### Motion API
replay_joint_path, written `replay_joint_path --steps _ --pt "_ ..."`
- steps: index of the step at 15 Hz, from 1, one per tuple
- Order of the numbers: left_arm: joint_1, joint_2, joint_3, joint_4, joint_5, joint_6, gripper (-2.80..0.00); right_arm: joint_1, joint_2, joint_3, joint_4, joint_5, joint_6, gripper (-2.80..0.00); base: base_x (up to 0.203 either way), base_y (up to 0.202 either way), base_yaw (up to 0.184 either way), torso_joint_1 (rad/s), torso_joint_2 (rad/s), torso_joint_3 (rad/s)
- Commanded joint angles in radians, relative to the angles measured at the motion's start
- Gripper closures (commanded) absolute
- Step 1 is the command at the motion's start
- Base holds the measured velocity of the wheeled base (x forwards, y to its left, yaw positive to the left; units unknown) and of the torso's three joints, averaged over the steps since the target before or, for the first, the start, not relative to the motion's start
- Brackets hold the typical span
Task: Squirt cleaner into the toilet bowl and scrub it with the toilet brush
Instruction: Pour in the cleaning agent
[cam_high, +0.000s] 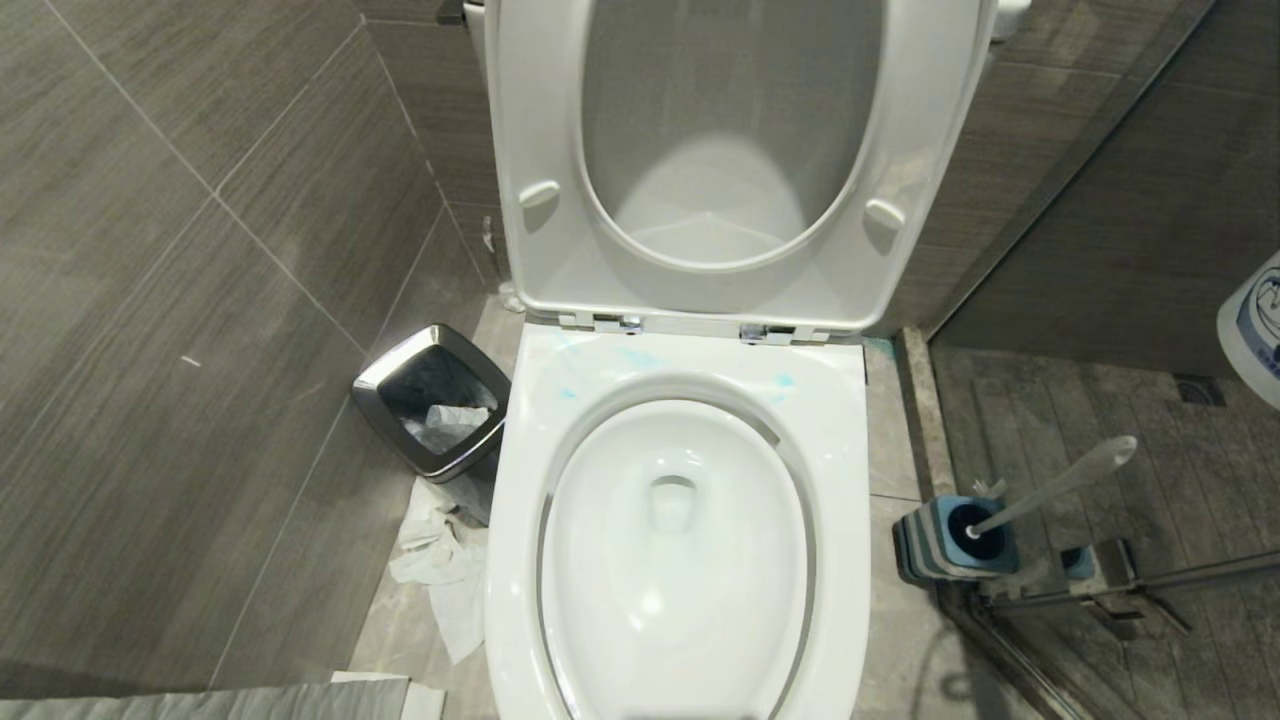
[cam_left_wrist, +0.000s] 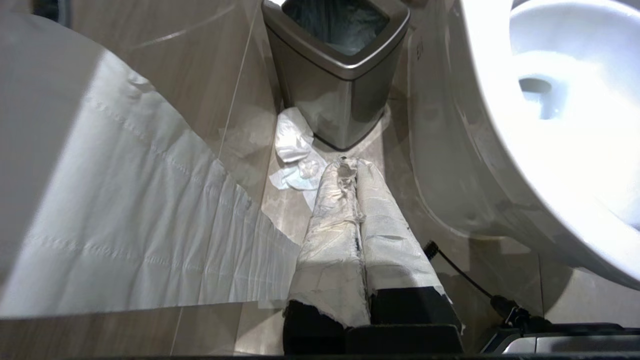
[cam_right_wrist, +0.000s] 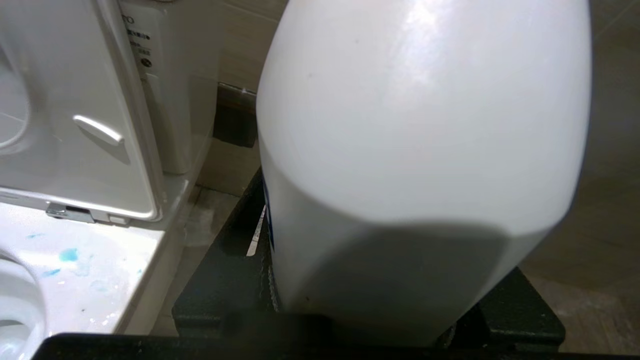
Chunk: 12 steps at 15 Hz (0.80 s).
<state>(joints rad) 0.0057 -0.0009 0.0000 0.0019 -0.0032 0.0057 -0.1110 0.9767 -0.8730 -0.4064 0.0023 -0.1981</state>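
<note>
The white toilet bowl (cam_high: 842, 470) stands open, its seat and lid (cam_high: 540, 150) raised. Turquoise cleaner smears (cam_high: 782, 381) dot the back of the rim, and the cleaner smears (cam_right_wrist: 68, 255) also show in the right wrist view. My right gripper (cam_right_wrist: 395, 285) is shut on a white bottle (cam_right_wrist: 420, 125) with a blue label, held right of the toilet. The bottle (cam_high: 1255, 330) peeks in at the head view's right edge. The toilet brush (cam_high: 1060, 485) leans in its blue-and-grey holder (cam_high: 945, 545) on the floor to the right. My left gripper (cam_left_wrist: 350, 167), its fingers wrapped in white, is shut and empty, low by the bowl's left side.
A steel-rimmed bin (cam_high: 432, 412) stands left of the toilet, with crumpled paper (cam_high: 445, 580) on the floor beside it. Toilet paper (cam_left_wrist: 125, 220) hangs close to the left wrist. A glass partition and metal rail (cam_high: 1130, 585) stand right of the brush holder. Tiled walls close in on both sides.
</note>
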Motion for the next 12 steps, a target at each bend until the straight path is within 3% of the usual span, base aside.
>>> replay_joint_path --steps 1,4,7,12 --pt "0.0 0.001 0.002 0.0 0.0 0.0 0.0 0.01 0.016 0.005 0.0 0.002 -0.003 0.0 0.0 0.0 0.0 -0.002 0.01 0.205" --pt "0.0 0.002 0.002 0.0 0.0 -0.001 0.0 0.076 0.033 0.022 0.0 0.0 -0.01 0.0 0.0 0.0 0.0 0.004 0.0 0.182" --pt "0.0 0.001 0.002 0.0 0.0 -0.001 0.0 0.208 0.085 0.053 -0.003 -0.048 -0.028 0.0 0.0 0.0 0.0 0.001 0.0 0.054" --pt "0.0 0.001 0.002 0.0 0.0 -0.001 0.0 0.531 0.26 0.05 -0.14 -0.352 -0.029 0.0 0.0 0.0 0.0 0.0 0.0 0.0"
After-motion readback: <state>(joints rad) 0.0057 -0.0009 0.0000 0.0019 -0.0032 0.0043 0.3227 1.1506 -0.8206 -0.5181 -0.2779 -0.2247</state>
